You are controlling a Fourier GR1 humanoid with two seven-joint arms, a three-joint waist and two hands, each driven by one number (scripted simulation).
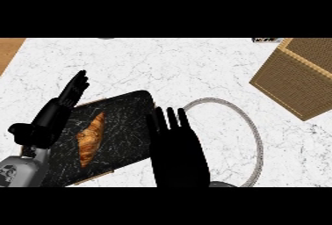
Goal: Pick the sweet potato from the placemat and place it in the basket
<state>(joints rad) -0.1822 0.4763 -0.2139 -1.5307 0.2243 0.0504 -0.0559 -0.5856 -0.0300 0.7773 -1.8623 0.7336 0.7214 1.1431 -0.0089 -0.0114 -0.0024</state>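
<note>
Head view: a steep look down on a white marble desk (pixel 194 66), both forearms entering from the lower edge.
Landmark: the dark placemat (pixel 123 132), lying tilted at lower left of the desk.
Sweet potato: the orange, elongated sweet potato (pixel 91 138) lies on the placemat, toward its left half, untouched by either hand.
Right robot hand: the right robot hand (pixel 176 149) hovers at the placemat's right edge, fingers straight and together, pointing away from the robot, holding nothing.
Left robot hand: the left robot hand (pixel 55 112) sits over the placemat's left edge, fingers extended upward, resting and empty.
Other: a wire ring lies just right of the placemat, partly hidden under the right robot hand.
Basket: a brown woven basket (pixel 298 77) lies well to the right of the placemat, near the desk's far corner.
Progress: nothing is done yet; the grasp, the lift and the carry to the basket all remain.
</note>
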